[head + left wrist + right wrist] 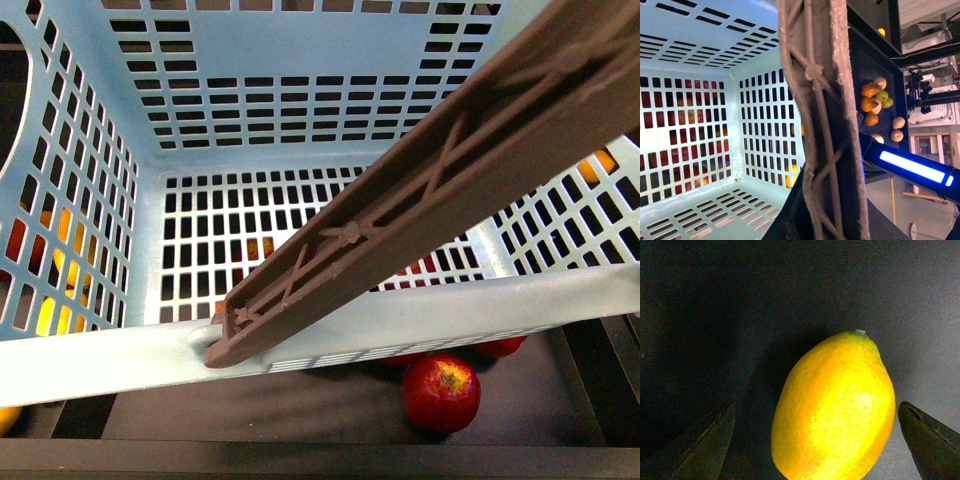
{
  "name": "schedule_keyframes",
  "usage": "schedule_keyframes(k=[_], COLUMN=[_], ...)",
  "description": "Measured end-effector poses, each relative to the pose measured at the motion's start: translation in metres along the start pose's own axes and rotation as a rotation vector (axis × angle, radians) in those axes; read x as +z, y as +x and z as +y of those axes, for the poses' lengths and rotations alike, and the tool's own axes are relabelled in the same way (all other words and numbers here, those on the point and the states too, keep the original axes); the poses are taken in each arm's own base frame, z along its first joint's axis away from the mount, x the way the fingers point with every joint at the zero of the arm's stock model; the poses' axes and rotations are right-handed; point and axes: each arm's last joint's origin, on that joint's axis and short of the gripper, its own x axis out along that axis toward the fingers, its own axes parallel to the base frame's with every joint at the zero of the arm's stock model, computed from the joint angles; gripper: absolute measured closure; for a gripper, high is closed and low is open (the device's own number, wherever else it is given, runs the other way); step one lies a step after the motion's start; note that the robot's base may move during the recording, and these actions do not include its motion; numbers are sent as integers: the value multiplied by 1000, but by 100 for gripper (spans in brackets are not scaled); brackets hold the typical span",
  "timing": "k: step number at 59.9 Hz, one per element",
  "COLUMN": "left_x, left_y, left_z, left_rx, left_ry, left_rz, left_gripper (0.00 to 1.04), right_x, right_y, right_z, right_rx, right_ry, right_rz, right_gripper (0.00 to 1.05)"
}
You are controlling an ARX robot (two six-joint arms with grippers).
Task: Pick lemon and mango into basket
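The lemon (835,410) lies outside the basket (150,360), on a dark matte surface, and the right gripper (816,402) is released with one finger on each side of the fruit, neither touching. Judged from its pebbled, slightly glossy rind and oval form with a nubbed end, it should be light, firm and prone to rolling or slipping; grasp across the widest middle section, not the tapered ends. The basket is rigid slotted teal plastic, its floor bare; its brown ribbed handle (420,200) runs through the left wrist view, as the left gripper is closed on it and holding it.
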Motion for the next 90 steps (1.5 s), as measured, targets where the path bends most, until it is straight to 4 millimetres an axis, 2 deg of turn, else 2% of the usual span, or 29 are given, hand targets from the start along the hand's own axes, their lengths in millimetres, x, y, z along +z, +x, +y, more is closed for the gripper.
schedule_keyframes(k=[2,17,21,28,36,46,50,59,70,73,82,85,90], left_x=[0,0,0,0,0,0,0,0,0,0,0,0,0], left_y=[0,0,0,0,0,0,0,0,0,0,0,0,0], left_z=[0,0,0,0,0,0,0,0,0,0,0,0,0], left_rx=[0,0,0,0,0,0,0,0,0,0,0,0,0], left_ry=[0,0,0,0,0,0,0,0,0,0,0,0,0], left_rz=[0,0,0,0,0,0,0,0,0,0,0,0,0], left_gripper=[100,100,100,100,100,100,100,100,100,100,100,100,100], right_x=[-1,-4,-4,-7,-5,6,10,10,-1,-6,-27,-38,-64], right_y=[1,5,5,-1,-23,-73,-107,-167,-247,-276,-341,-357,-370], right_z=[0,-1,-3,-10,-19,-22,-23,-25,-19,-13,3,8,20], right_rx=[-1,0,4,16,62,163,221,318,471,533,690,728,784], right_ry=[-1,-20,-23,-51,-100,-176,-225,-321,-429,-459,-534,-560,-610], right_rz=[2,8,4,-2,-18,-83,-119,-173,-243,-280,-381,-408,-402], right_gripper=[10,43,49,52,52,52,52,52,52,52,52,52,53])
